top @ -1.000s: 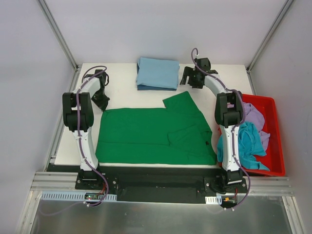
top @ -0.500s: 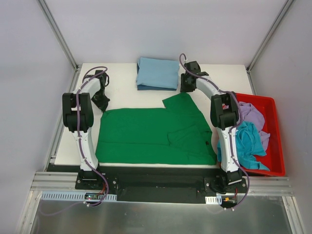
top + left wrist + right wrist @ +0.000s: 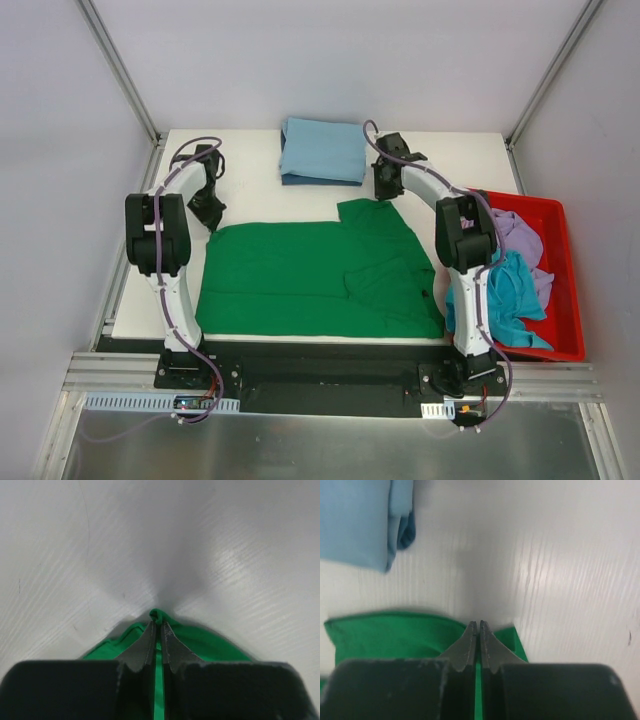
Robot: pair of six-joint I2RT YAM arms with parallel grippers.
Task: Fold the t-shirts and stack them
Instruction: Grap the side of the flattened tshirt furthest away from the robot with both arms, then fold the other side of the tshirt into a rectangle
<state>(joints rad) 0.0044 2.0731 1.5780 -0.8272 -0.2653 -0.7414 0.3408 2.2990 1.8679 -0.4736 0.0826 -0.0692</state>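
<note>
A dark green t-shirt (image 3: pixel 310 275) lies spread flat across the front of the white table (image 3: pixel 250 170). My left gripper (image 3: pixel 210 222) is shut on its far left corner, and a small bunch of green cloth (image 3: pixel 215 642) pokes out past the left gripper's (image 3: pixel 157 625) tips. My right gripper (image 3: pixel 385 195) is shut on the far edge of the shirt's right sleeve, where green cloth (image 3: pixel 385 632) shows between and on both sides of the right gripper's (image 3: pixel 477 625) jaws. A folded light blue t-shirt (image 3: pixel 322 150) lies at the back centre, its corner (image 3: pixel 355 520) visible in the right wrist view.
A red plastic tub (image 3: pixel 560 215) stands at the table's right edge, holding a crumpled lilac t-shirt (image 3: pixel 515 235) and a teal t-shirt (image 3: pixel 505 290) that hangs over its near left rim. Metal frame posts rise at the back corners.
My right gripper came down from the back right onto the green shirt's sleeve edge and closed on it. The left gripper kept its hold and place.
</note>
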